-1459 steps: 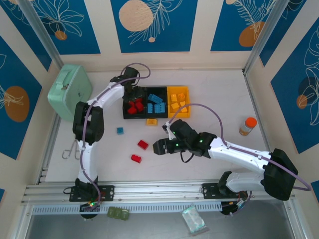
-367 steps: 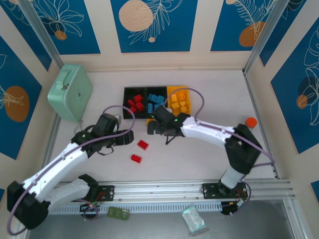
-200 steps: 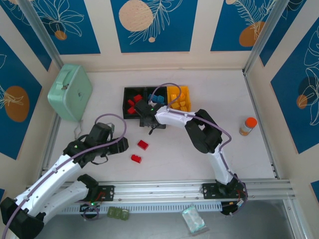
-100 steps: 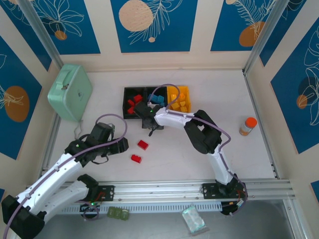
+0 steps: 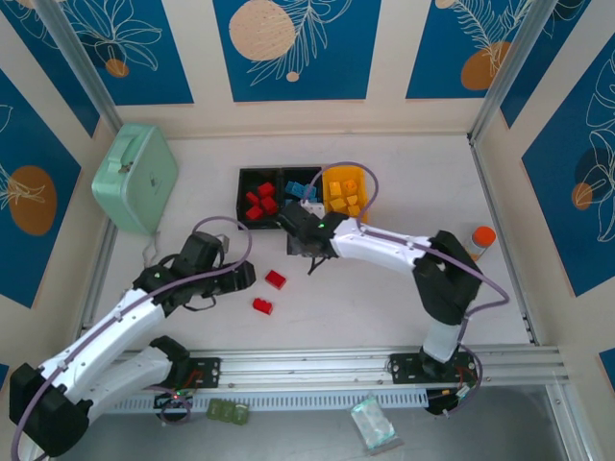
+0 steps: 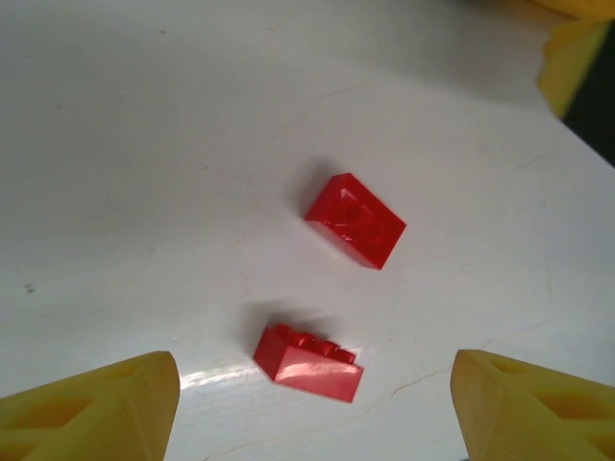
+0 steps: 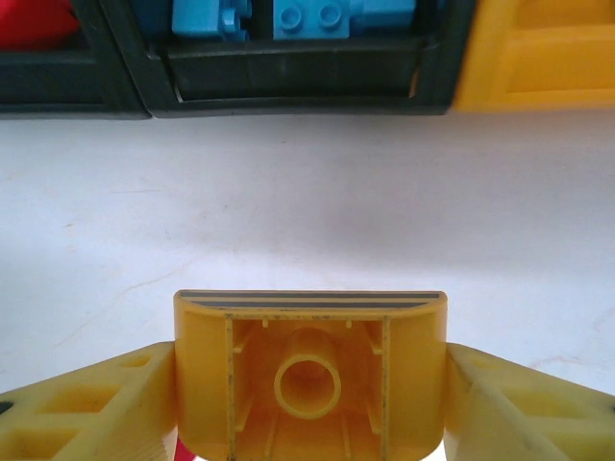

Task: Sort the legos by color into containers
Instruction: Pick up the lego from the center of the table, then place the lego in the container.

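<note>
The containers [image 5: 303, 197] stand in a row at the back: a black bin of red legos [image 5: 259, 202], a black bin of blue legos [image 7: 288, 17], and a yellow-orange bin [image 5: 344, 190]. My right gripper [image 5: 299, 247] hovers just in front of the bins, shut on a yellow-orange lego [image 7: 309, 370] whose hollow underside faces the wrist camera. Two red legos lie loose on the table, one [image 6: 356, 219] farther and one [image 6: 307, 363] nearer. My left gripper [image 6: 312, 413] is open just short of the nearer red lego, its fingertips [image 6: 96, 413] wide on either side and touching nothing.
A mint-green case [image 5: 135, 178] sits at the back left. An orange-capped bottle [image 5: 478, 242] stands at the right. The metal rail [image 5: 307, 365] runs along the near table edge.
My right gripper has closed on the yellow-orange lego and drawn it slightly right and nearer, away from the bins' front. The left gripper has edged toward the red legos.
</note>
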### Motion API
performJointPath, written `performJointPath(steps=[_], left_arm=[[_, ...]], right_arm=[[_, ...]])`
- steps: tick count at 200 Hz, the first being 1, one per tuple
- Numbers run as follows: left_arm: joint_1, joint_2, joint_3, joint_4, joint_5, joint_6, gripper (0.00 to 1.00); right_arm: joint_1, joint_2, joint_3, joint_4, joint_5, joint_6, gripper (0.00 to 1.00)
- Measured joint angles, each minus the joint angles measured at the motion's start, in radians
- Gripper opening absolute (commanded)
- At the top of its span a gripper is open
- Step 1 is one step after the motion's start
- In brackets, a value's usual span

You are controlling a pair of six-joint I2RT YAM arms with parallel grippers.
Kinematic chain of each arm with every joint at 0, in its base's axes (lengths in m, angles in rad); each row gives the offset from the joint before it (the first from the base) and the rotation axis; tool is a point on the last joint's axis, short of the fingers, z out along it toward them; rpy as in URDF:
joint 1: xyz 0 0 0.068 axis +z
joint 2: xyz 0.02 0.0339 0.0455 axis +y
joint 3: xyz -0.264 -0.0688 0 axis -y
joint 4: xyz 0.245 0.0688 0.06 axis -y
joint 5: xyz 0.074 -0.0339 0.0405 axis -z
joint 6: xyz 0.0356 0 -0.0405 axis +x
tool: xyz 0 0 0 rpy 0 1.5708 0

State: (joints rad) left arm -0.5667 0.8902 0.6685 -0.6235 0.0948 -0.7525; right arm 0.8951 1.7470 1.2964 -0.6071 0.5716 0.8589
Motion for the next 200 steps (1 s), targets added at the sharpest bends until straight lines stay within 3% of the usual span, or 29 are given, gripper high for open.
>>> performJointPath(steps=[50, 102, 148, 200], left_arm=[[-0.036, 0.132, 0.014, 0.122, 0.041, -0.025, 0.74], [-0.107, 0.293, 0.15, 0.202, 0.048, -0.025, 0.73], [-0.137, 0.378, 0.237, 0.248, 0.055, -0.016, 0.73], [-0.143, 0.388, 0.241, 0.249, 0.055, -0.005, 0.73]], right_arm=[[-0.114, -0.151, -0.085, -0.026, -0.043, -0.025, 0.64], [-0.285, -0.167, -0.057, -0.045, -0.11, -0.061, 0.64], [-0.406, -0.033, 0.139, -0.046, -0.185, -0.068, 0.64], [-0.476, 0.172, 0.351, -0.082, -0.252, 0.009, 0.64]])
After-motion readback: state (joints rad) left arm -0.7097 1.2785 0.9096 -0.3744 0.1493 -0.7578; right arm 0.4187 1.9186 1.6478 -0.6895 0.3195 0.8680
